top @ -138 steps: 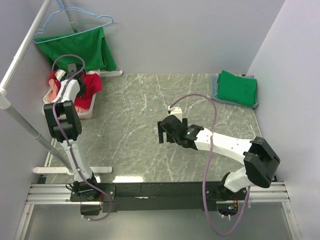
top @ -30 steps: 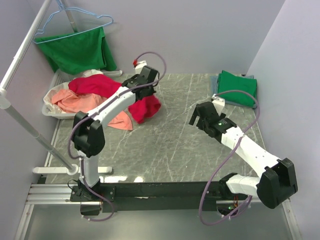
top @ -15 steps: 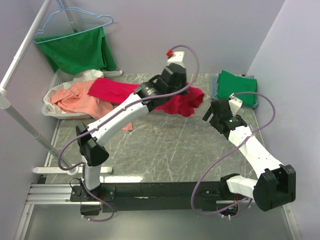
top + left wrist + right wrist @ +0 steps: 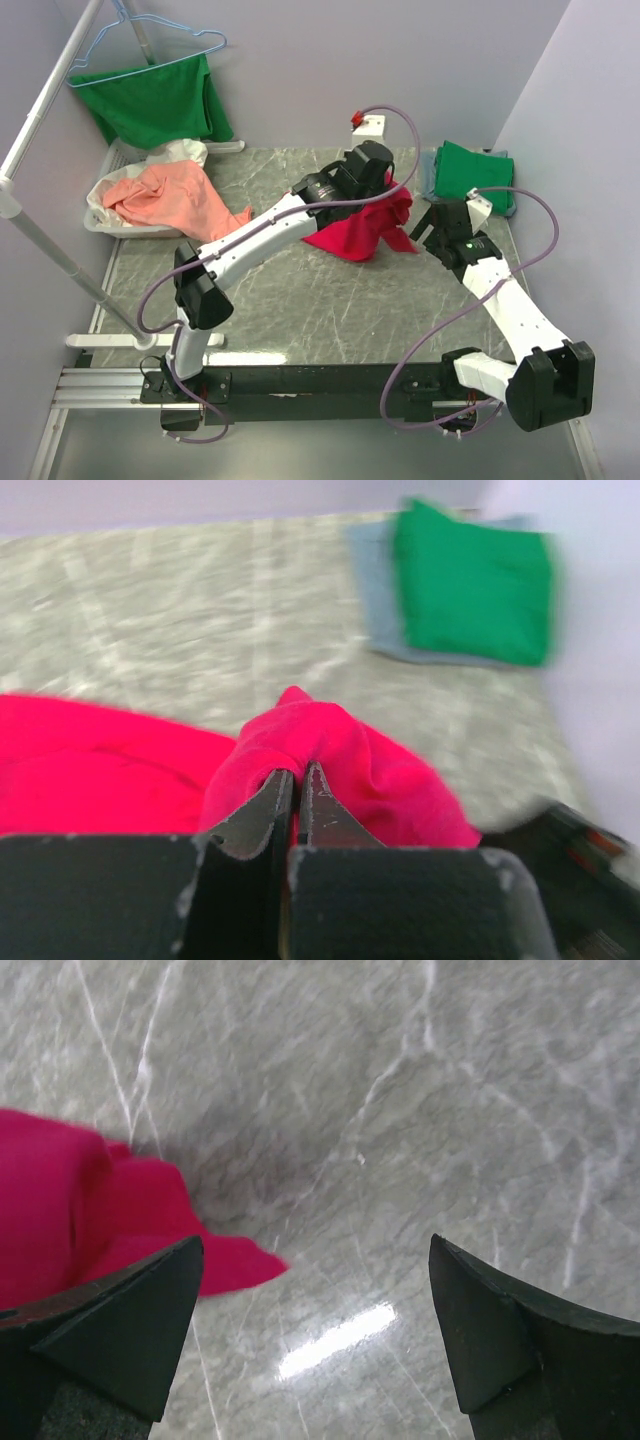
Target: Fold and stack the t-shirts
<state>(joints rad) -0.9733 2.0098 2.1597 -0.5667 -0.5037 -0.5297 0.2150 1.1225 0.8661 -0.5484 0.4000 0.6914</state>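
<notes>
The crimson t-shirt [image 4: 352,236] hangs bunched over the table's right middle, its lower part on the marble. My left gripper [image 4: 386,196] is shut on a fold of it; in the left wrist view the jaws [image 4: 297,770] pinch the red cloth [image 4: 385,775]. A folded green t-shirt [image 4: 476,176] lies on a folded grey one [image 4: 431,181] at the back right corner, also seen as green [image 4: 470,580] on grey [image 4: 373,600]. My right gripper [image 4: 432,222] stands open just right of the red shirt, empty, with a red corner [image 4: 70,1210] by its left finger.
A white basket [image 4: 108,222] at the left edge holds a peach cloth [image 4: 170,196] and a white one. A green garment [image 4: 155,100] hangs on a blue hanger from the rack pole [image 4: 45,115]. Walls close the back and right.
My left arm has swept right from the basket with the red shirt, pulling it free onto the table. My right arm has swung back toward the right, still open.
</notes>
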